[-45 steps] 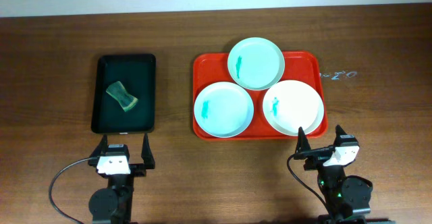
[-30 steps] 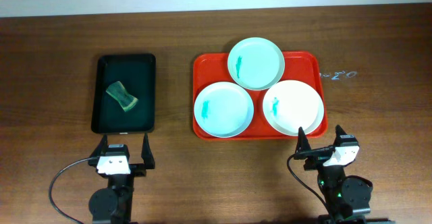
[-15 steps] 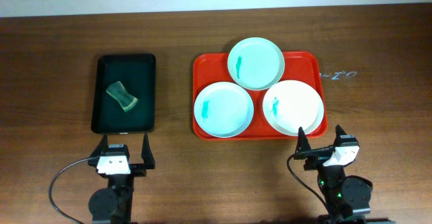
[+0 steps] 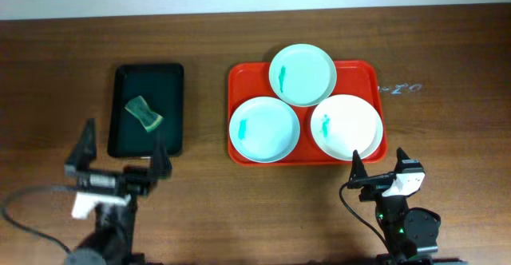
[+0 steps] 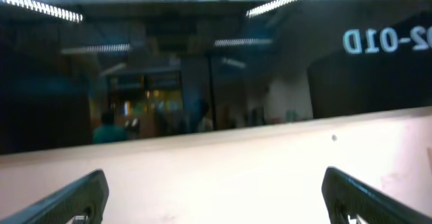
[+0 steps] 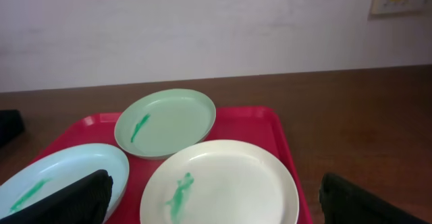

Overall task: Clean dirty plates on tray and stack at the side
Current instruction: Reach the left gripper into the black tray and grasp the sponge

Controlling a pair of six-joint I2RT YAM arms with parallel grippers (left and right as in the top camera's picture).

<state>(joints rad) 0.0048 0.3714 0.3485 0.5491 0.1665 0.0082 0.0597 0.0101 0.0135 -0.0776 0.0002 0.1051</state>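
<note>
The red tray (image 4: 367, 77) holds three plates, each with a teal smear. One mint-green plate (image 4: 303, 74) is at the back, a light-blue plate (image 4: 264, 129) at the front left, and the white plate (image 4: 346, 127) at the front right. The right wrist view shows the white plate (image 6: 223, 183), the back plate (image 6: 165, 123) and the left plate (image 6: 57, 180). My right gripper (image 4: 380, 164) is open and empty, just in front of the tray. My left gripper (image 4: 120, 149) is open and empty, raised near the black tray's front edge. Its wrist view (image 5: 216, 200) shows wall and a dark glass panel above it.
A smaller black tray (image 4: 120, 77) lies left of the red tray, with a green sponge (image 4: 144, 112) in it. White writing (image 4: 399, 88) marks the table to the right of the red tray.
My left arm has lifted and moved left and toward the black tray. The right arm and the plates have not moved.
</note>
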